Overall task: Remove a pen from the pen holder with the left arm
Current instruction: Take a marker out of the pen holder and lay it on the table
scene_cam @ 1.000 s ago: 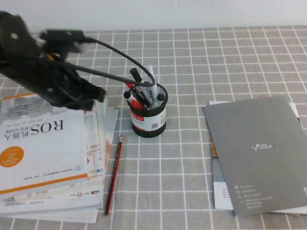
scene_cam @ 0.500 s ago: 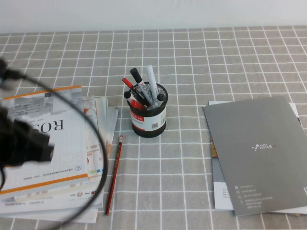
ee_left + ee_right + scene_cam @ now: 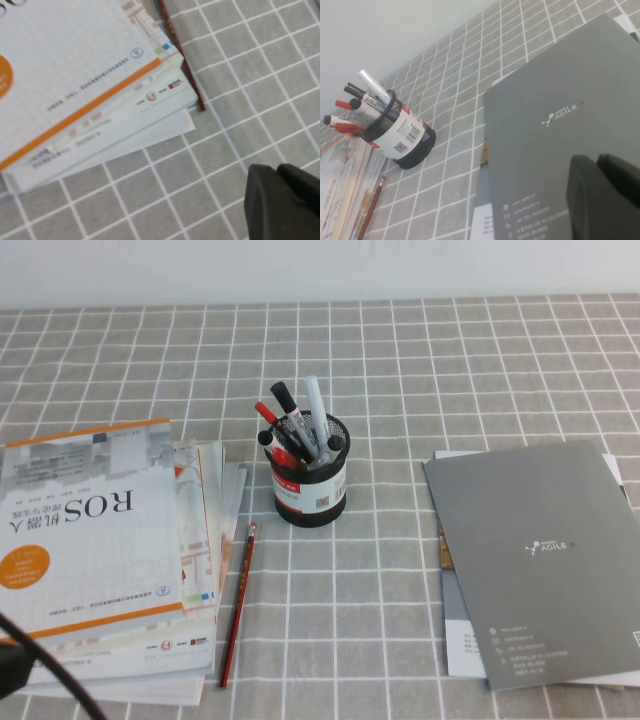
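Hanging beside books (image 3: 75,100), left hand (image 3: 279,196) closed; right hand (image 3: 599,186) out of the high view.

The left hand (image 3: 282,202) is only a dark, blurry lump cut off at the picture's edge, over the desk's (image 3: 400,390) near left corner by the books (image 3: 90,540). The right hand (image 3: 605,200) is out of the picture, with nothing above the grey booklet (image 3: 540,560). The booklet hides most of the papers (image 3: 455,640) under it. The cup (image 3: 310,502) hides the lower ends of the pens (image 3: 315,405).
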